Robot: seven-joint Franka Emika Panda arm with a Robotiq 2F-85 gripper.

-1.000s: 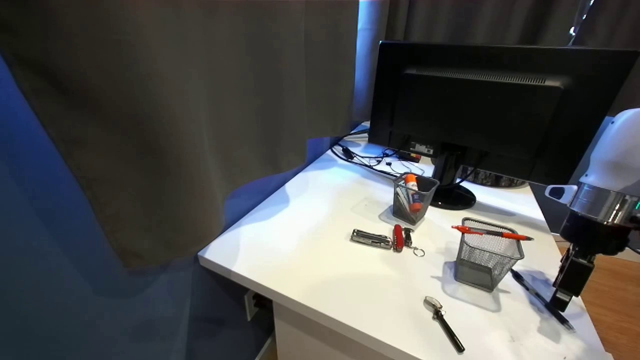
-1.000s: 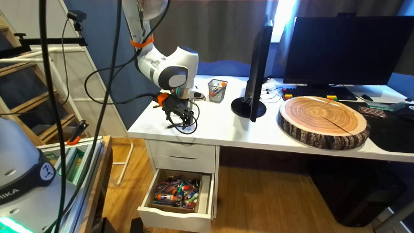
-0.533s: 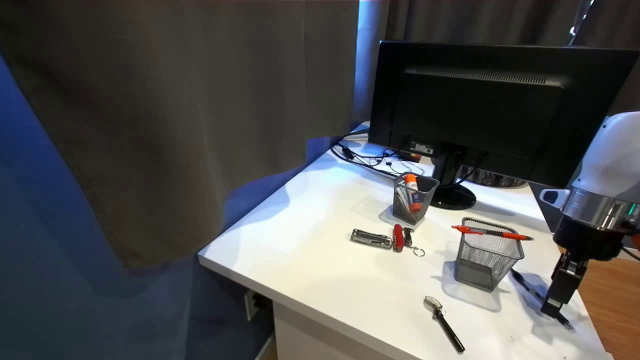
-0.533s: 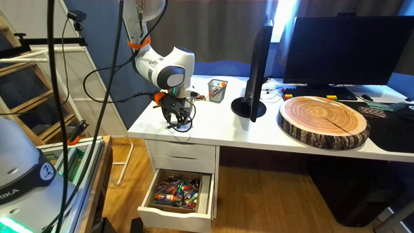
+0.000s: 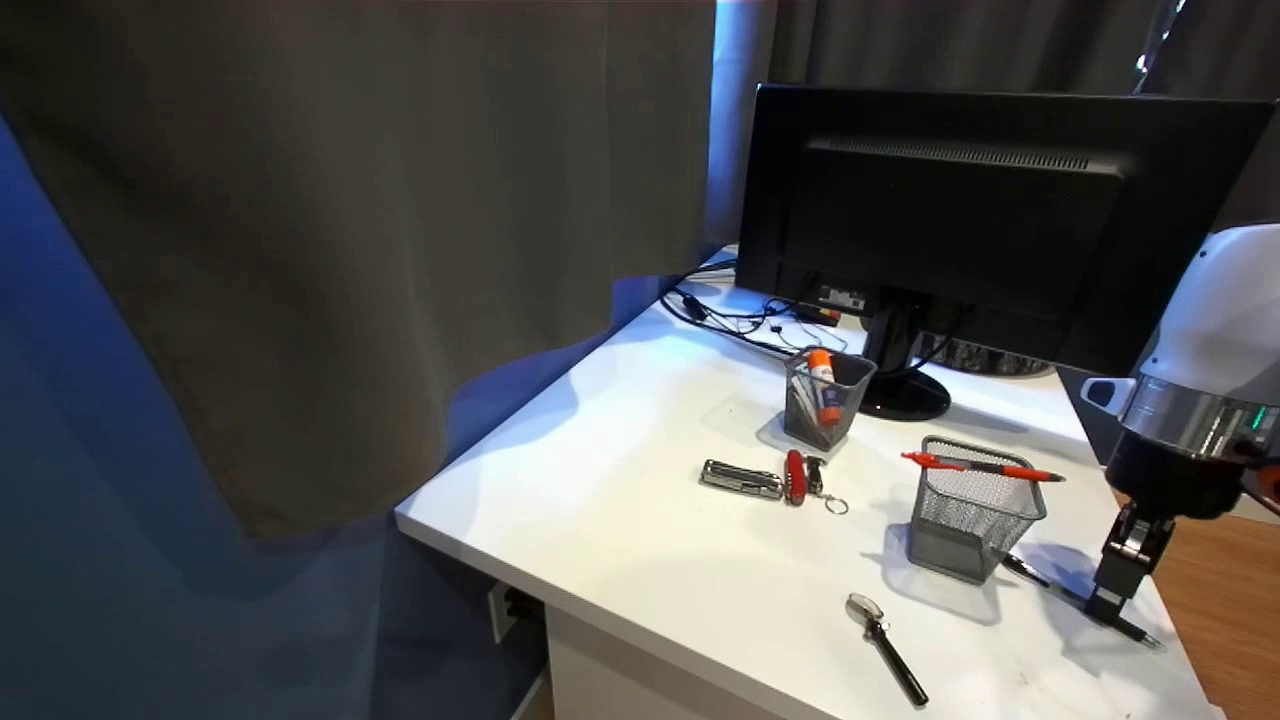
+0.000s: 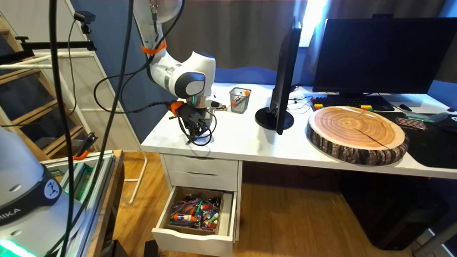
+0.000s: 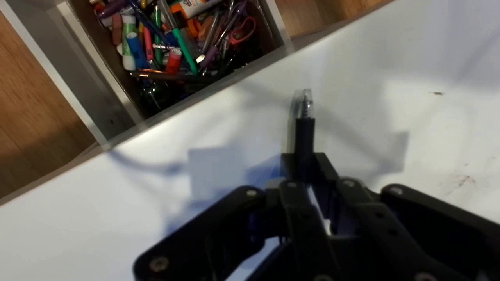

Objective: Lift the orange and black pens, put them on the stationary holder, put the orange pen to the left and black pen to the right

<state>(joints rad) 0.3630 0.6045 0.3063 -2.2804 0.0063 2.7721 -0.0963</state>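
Black pen (image 7: pixel 304 134) between the closed jaws of the tool (image 7: pixel 304 167), pinched nearer its clear-tipped end

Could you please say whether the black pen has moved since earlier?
Yes: in an exterior view the black pen has turned, its tip now nearer the right edge of the desk.

White counter (image 5: pixel 600 520) carried: stationary holder (image 5: pixel 945 550) upright, mesh cup (image 5: pixel 846 413) just beside monitor base (image 5: pixel 915 400), silver multitool (image 5: pixel 740 479), small red item (image 5: pixel 795 478) next to it, black-handled tool (image 5: pixel 888 648).
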